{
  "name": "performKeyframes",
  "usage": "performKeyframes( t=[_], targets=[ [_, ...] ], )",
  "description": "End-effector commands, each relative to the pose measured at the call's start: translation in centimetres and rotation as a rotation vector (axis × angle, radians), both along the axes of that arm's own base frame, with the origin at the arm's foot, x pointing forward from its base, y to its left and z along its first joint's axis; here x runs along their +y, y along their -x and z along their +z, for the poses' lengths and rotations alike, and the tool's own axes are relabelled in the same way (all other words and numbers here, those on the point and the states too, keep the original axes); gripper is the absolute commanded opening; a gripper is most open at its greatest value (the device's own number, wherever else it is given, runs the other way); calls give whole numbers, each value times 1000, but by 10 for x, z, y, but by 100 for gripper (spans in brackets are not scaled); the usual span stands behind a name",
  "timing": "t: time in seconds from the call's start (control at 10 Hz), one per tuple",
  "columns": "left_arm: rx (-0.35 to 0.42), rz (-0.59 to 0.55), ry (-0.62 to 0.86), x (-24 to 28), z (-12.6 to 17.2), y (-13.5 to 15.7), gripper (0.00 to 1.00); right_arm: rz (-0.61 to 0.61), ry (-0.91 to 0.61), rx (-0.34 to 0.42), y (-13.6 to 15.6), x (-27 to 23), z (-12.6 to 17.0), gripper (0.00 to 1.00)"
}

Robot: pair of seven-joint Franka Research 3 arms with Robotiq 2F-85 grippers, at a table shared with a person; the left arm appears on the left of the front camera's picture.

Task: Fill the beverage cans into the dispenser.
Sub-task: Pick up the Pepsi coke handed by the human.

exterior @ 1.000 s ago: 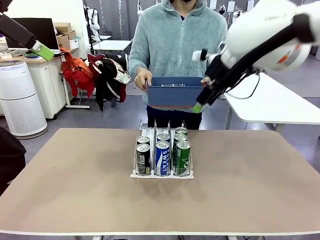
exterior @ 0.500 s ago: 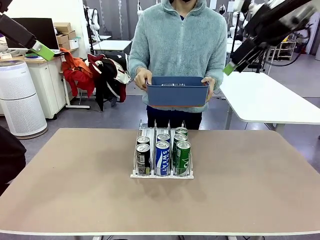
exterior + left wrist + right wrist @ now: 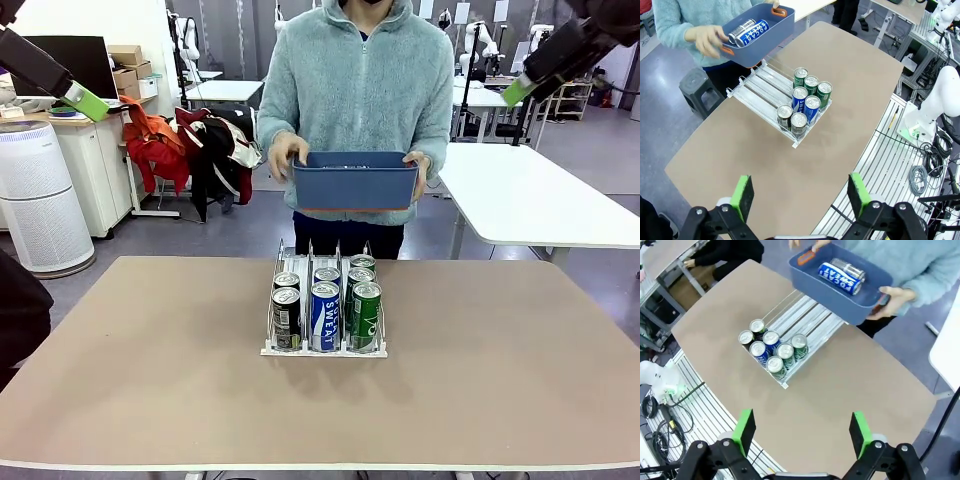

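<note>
Beverage cans (image 3: pixel 325 316) stand upright in the dispenser (image 3: pixel 323 350), which sits at the middle of the table (image 3: pixel 500 390), slightly toward the far side. Seven of them crowd its near end: two black cans (image 3: pixel 286 318) in the left lane, two blue "SWEAT" cans (image 3: pixel 812 105) in the middle lane and three green cans (image 3: pixel 366 316) in the right lane. The far stretch of each lane lies bare.

Beyond the table's far edge a person holds a blue bin (image 3: pixel 355 187) level in both hands (image 3: pixel 285 155), above the dispenser's far end and apart from it. Two more cans lie on their sides in the bin: a blue lettered can (image 3: pixel 839 277) and, just beside it, a darker can (image 3: pixel 847 267).

Both arms are raised well above the table. The left gripper (image 3: pixel 800 195) hangs high at the left, its green pads spread wide with nothing between them. The right gripper (image 3: pixel 802 432) hangs high at the right, spread just as wide and equally empty.
</note>
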State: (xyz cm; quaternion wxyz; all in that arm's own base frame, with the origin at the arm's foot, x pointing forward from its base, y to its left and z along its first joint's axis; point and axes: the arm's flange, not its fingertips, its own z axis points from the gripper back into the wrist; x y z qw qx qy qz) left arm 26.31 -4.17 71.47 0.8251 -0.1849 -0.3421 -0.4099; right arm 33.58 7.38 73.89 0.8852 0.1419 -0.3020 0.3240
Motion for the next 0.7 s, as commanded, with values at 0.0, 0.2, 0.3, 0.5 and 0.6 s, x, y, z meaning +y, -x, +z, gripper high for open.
performKeyframes(
  t=[0.0, 0.2, 0.3, 0.5, 0.6],
  targets=[
    [6, 3, 3, 0, -1, -1, 100, -64, -6, 12, -1, -18, -9, 100],
    [6, 3, 3, 0, -1, -1, 100, -26, -6, -3, 2, -12, 1, 100],
    [6, 3, 3, 0, -1, -1, 100, -26, -6, -3, 2, -12, 1, 100],
    [6, 3, 3, 0, -1, -1, 100, -26, -6, -3, 2, -12, 1, 100],
    [6, 3, 3, 0, -1, -1, 100, -26, -6, -3, 2, -12, 1, 100]
  ],
)
